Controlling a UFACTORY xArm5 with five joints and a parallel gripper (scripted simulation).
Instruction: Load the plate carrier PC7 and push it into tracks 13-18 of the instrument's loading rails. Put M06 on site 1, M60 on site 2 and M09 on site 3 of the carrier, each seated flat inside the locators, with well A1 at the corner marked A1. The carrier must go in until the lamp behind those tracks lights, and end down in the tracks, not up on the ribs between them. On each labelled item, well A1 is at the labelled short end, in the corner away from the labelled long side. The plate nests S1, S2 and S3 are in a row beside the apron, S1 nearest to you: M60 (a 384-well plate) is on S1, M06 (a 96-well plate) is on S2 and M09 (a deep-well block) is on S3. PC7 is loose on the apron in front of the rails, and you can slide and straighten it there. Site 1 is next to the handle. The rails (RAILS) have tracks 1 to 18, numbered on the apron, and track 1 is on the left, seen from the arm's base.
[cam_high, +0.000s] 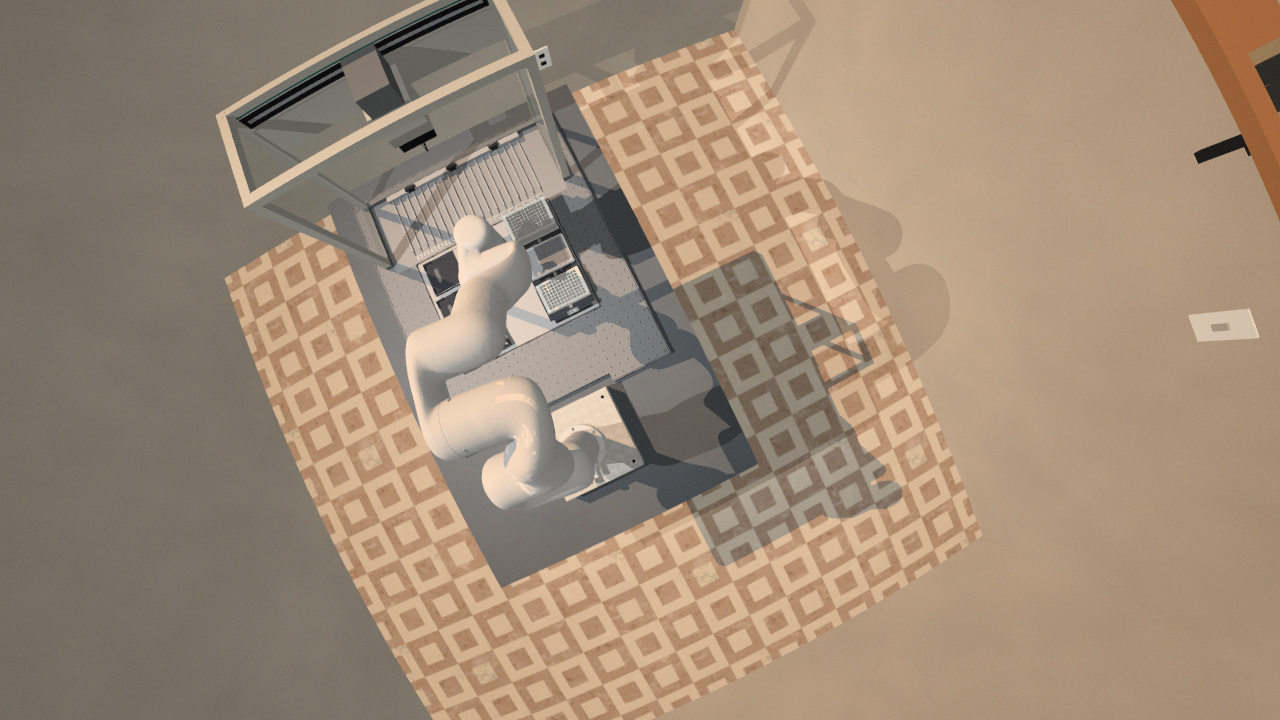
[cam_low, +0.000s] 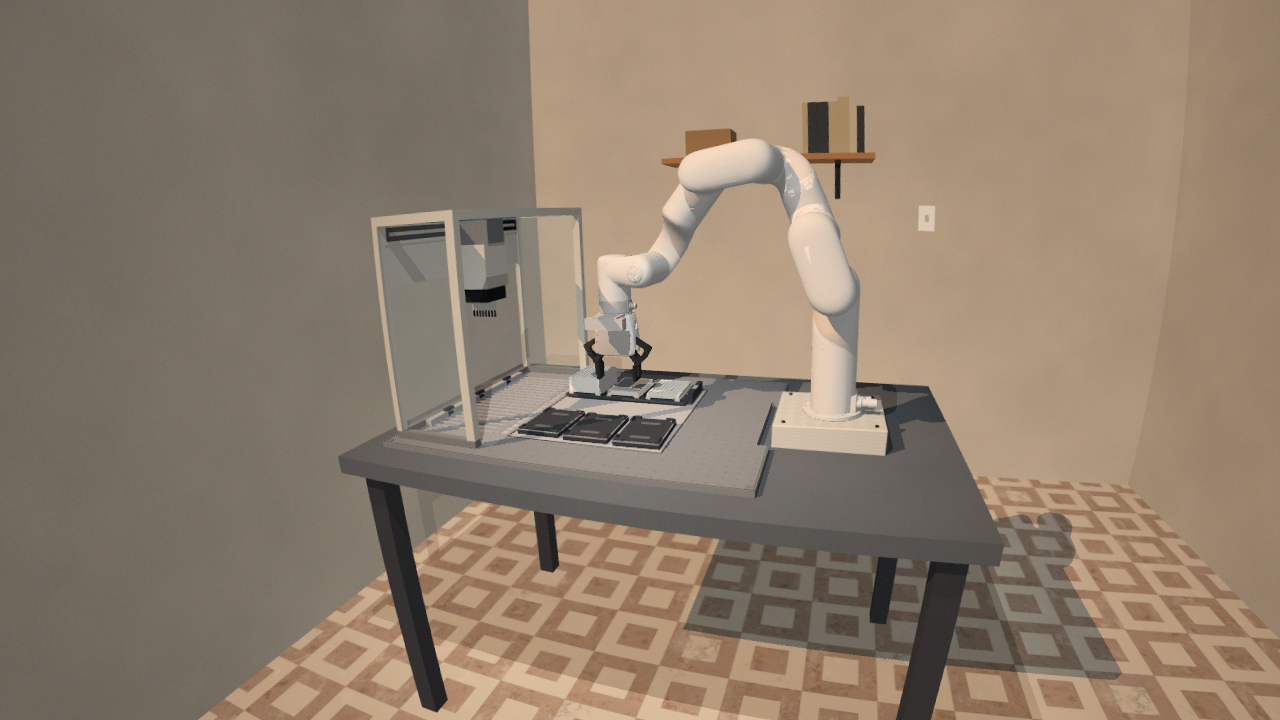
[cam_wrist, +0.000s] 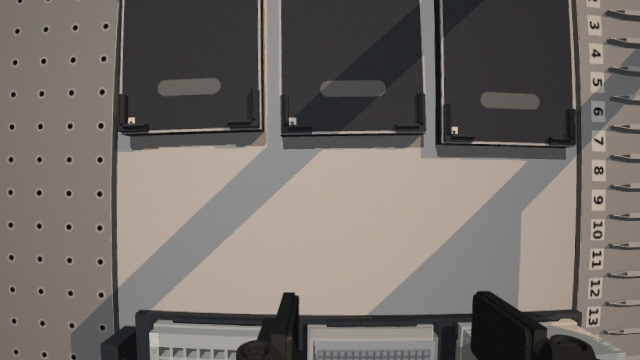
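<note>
Carrier PC7 (cam_wrist: 350, 316) lies on the apron (cam_wrist: 300, 220) in front of the high-numbered tracks, its handle (cam_wrist: 117, 345) toward my base. The white M06 (cam_high: 563, 289) (cam_low: 671, 389) is on site 1. The low grey M60 (cam_high: 550, 256) (cam_wrist: 372, 332) is on site 2. The tall pale M09 (cam_high: 529, 219) (cam_low: 590, 382) is on site 3. All look level; exact seating and A1 corners cannot be read. My gripper (cam_low: 618, 374) (cam_wrist: 386, 322) is open over M60, fingers empty, one toward M06 and one toward M09. The rails (cam_high: 474, 192) start just beyond the carrier.
Black nests S1 (cam_wrist: 190, 45) (cam_low: 644, 431), S2 (cam_wrist: 352, 45) (cam_low: 596, 428) and S3 (cam_wrist: 505, 50) (cam_low: 552, 422) are empty beside the apron. The instrument's frame (cam_low: 454, 331) stands around the rails, with a pipetting head (cam_low: 484, 259) hanging inside. No lit lamp can be made out.
</note>
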